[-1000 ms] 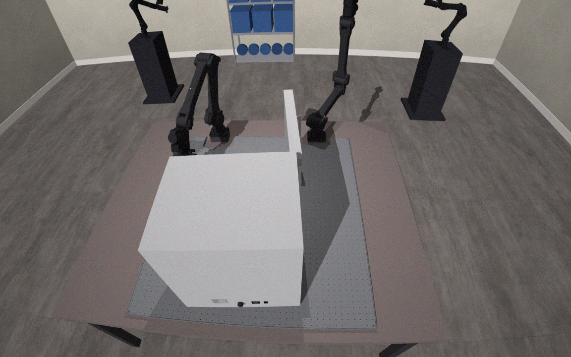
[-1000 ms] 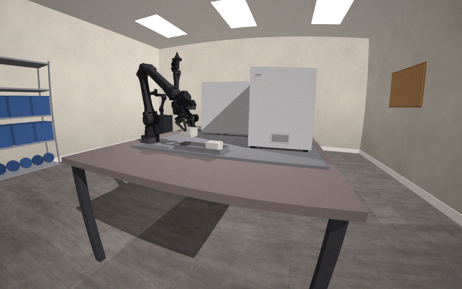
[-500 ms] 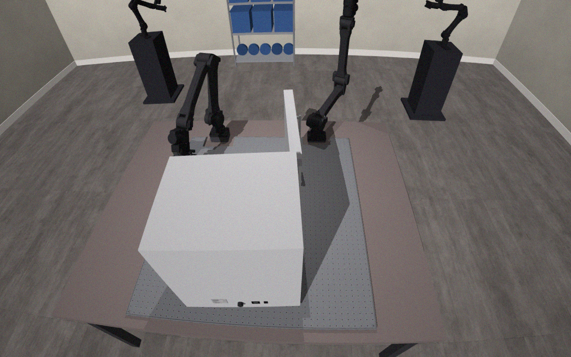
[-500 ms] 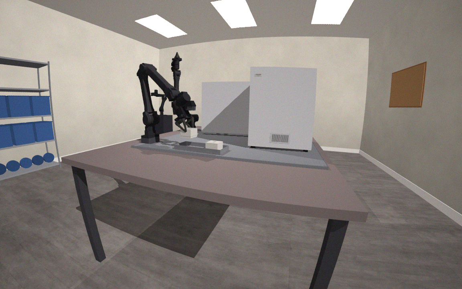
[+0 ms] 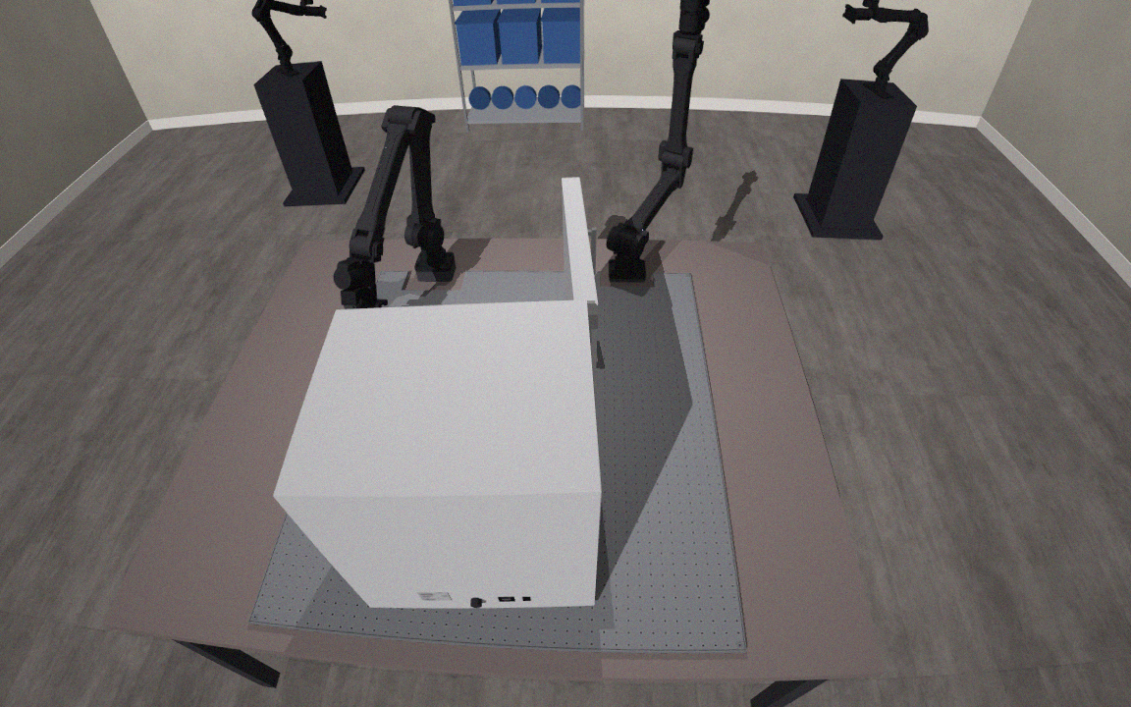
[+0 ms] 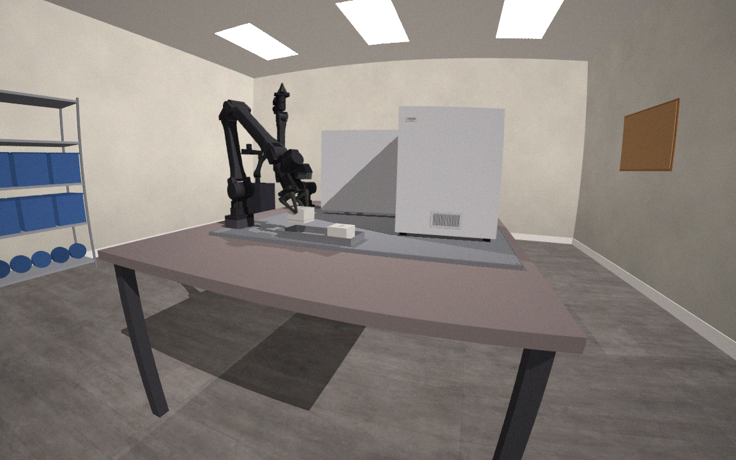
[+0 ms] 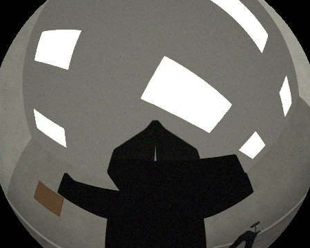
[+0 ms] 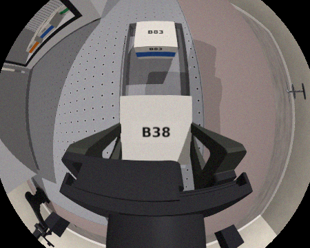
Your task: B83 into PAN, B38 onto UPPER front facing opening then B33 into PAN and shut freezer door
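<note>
Right end effector (image 6: 297, 213) (image 8: 156, 127) of mine stands mostly open, fingers gripping box B38 (image 6: 303, 214) (image 8: 156, 120) by its sides; my left end effector (image 7: 155, 125) is closed, empty.

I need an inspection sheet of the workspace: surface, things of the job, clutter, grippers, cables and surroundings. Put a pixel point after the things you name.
Surface: base plate (image 5: 666, 571) (image 6: 473, 255) (image 8: 86, 96) on the table (image 5: 780, 492) (image 6: 359, 285) (image 8: 248, 120); no spill seen.
Job's things: B83 (image 6: 340, 230) (image 8: 156, 38) upright in PAN (image 6: 313, 238) (image 8: 184, 62); freezer (image 5: 456, 404) (image 6: 450, 171) standing, door (image 5: 578, 237) (image 6: 359, 171) (image 8: 10, 86) open. No dent seen on the visible faces of B83 or B38 (image 6: 303, 213) (image 8: 156, 117).
Clutter: nothing seen.
Grippers: right gripper (image 6: 293, 210) (image 8: 156, 127) shut on B38; left gripper (image 6: 282, 85) (image 7: 155, 122) shut, nothing between its fingers.
Cables: nothing seen.
Surroundings: rack (image 5: 516, 118) (image 6: 22, 96) with blue bins (image 5: 519, 36) (image 6: 30, 168); corkboard (image 6: 650, 134) (image 7: 49, 198) on a wall.
</note>
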Controlling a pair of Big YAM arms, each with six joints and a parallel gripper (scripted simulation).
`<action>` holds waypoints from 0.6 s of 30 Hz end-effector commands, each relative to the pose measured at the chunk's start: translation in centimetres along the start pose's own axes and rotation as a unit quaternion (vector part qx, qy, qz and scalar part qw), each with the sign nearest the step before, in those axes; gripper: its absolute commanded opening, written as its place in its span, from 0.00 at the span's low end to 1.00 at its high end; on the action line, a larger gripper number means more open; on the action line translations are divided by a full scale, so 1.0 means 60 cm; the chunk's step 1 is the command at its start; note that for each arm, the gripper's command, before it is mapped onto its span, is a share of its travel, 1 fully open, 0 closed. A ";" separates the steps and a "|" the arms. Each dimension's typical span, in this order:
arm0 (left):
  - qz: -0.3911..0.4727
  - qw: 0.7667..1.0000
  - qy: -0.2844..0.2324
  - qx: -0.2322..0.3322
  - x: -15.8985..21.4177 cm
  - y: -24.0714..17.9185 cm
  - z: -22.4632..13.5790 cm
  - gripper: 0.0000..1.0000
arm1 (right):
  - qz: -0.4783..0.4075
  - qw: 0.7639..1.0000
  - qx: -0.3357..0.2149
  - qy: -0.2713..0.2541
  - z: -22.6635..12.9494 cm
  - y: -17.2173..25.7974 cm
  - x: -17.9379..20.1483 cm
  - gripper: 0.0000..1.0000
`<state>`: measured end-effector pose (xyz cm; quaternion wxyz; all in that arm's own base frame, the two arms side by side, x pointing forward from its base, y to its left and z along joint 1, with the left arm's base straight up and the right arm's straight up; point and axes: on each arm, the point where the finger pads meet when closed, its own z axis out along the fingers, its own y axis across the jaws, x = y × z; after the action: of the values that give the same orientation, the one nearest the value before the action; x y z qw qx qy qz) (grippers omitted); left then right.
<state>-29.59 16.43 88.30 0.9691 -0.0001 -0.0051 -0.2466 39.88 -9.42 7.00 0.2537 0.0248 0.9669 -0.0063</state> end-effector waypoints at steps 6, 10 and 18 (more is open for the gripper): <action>-0.006 1.000 0.019 -0.001 0.022 0.001 0.001 0.00 | 0.000 1.000 0.001 -0.007 0.020 -0.009 0.005 0.77; -0.006 1.000 0.019 -0.001 0.022 0.001 0.001 0.00 | 0.000 1.000 0.001 -0.007 0.029 -0.009 0.011 0.77; -0.006 1.000 0.019 -0.001 0.022 0.001 0.001 0.00 | -0.001 1.000 0.001 -0.007 0.048 -0.009 0.022 0.77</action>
<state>-29.59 16.43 88.30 0.9691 -0.0001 -0.0051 -0.2466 39.80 -9.40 4.22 0.2521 0.0249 0.9674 -0.0059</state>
